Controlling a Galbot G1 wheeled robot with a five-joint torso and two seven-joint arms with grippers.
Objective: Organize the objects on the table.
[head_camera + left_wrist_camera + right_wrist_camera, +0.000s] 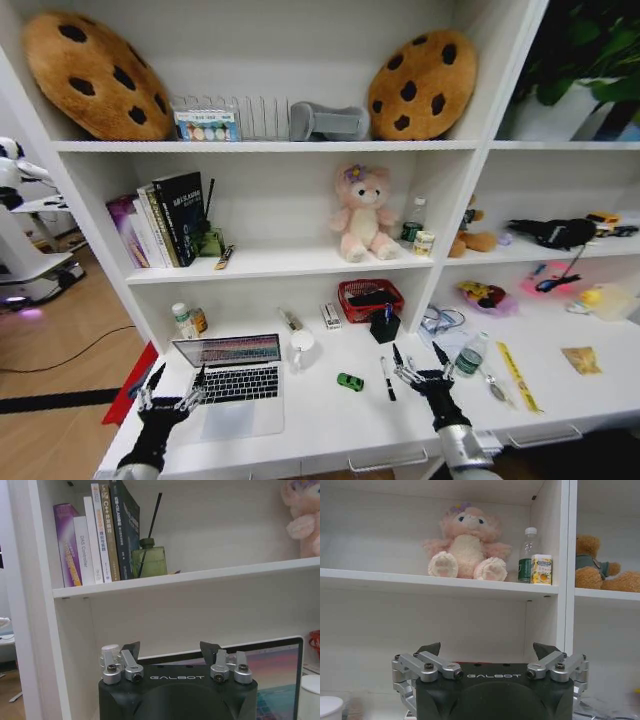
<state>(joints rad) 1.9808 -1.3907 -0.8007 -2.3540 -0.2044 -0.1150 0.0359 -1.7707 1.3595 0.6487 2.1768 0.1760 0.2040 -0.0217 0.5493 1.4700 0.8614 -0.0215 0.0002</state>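
Note:
An open silver laptop (235, 380) sits at the left of the white table (330, 425). A tiny green toy car (350, 381) and a black pen (387, 378) lie in the middle. A clear bottle with a green label (470, 355) lies to the right, beside a long yellow strip (519, 377) and a yellowish packet (582, 360). My left gripper (175, 378) hovers open over the laptop's left edge; the left wrist view shows this gripper (170, 647) facing the laptop screen (280, 680). My right gripper (418, 358) (487, 649) is open between pen and bottle, holding nothing.
A red basket (370, 298), black pen holder (384, 325) and white cup (301, 345) stand at the back of the desk. The shelves above hold books (165, 220), a pink plush bear (362, 212) and cookie cushions (90, 75). Another robot (20, 240) stands at far left.

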